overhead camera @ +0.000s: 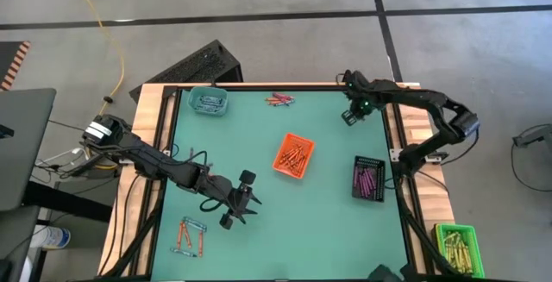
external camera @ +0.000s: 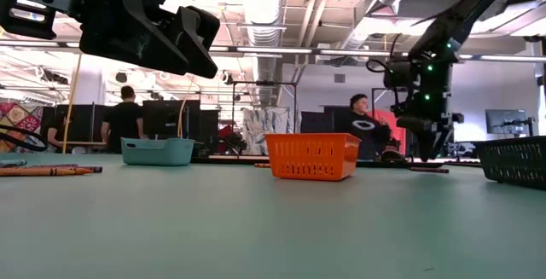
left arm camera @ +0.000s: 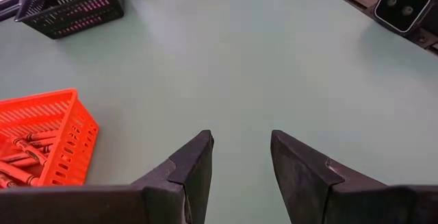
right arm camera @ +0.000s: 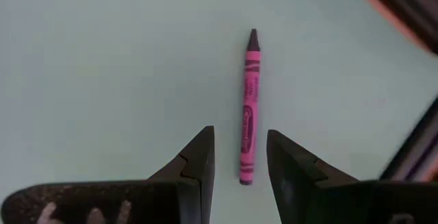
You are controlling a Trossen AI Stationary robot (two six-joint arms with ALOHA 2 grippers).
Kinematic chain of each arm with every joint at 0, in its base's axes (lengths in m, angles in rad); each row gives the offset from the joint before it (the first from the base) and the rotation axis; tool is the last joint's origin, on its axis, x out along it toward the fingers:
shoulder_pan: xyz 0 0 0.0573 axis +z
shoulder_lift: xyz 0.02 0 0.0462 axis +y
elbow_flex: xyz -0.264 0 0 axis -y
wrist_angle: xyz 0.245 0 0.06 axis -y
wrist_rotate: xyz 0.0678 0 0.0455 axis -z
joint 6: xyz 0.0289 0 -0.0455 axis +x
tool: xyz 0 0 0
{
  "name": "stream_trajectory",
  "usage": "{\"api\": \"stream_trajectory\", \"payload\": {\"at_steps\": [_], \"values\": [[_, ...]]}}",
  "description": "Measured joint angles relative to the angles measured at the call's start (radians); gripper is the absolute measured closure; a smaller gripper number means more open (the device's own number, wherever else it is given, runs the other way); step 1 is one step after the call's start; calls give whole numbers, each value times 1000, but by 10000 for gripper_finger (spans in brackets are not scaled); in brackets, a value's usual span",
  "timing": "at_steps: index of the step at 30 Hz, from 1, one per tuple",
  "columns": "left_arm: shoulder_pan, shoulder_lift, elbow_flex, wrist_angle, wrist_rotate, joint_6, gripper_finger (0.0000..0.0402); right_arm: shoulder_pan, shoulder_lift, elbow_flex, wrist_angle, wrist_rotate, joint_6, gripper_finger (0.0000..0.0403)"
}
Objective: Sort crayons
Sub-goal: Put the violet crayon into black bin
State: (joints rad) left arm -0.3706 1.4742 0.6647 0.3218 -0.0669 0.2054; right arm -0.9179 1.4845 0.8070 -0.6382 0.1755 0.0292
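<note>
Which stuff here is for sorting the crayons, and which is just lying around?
For the job:
pink crayon under the open right gripper
loose crayons
orange tray
black tray
teal tray
open left gripper

Just lying about:
green tray off the mat
yellow cable

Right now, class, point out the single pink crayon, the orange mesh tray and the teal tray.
Pink crayon (right arm camera: 247, 111): right wrist view, middle of its paper wrapper.
Orange mesh tray (overhead camera: 282, 154): high view, its rim.
Teal tray (external camera: 157, 151): low view, front wall.
</note>
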Motion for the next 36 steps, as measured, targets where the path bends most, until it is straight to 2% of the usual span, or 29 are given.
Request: {"api": "stream_trajectory", "payload": {"at_steps": [4,19,27,36], "values": [[0,0,0,0,0,-1,262,-63,0,-41,52,-49,-10,277],[0,0,0,32,0,-4,262,-54,11,-44,79,-47,0,278],[0,0,0,35,0,-9,262,-54,12,-43,104,-47,37,294],[0,0,0,49,0,-13,262,-29,145,44,25,-39,65,297]]}}
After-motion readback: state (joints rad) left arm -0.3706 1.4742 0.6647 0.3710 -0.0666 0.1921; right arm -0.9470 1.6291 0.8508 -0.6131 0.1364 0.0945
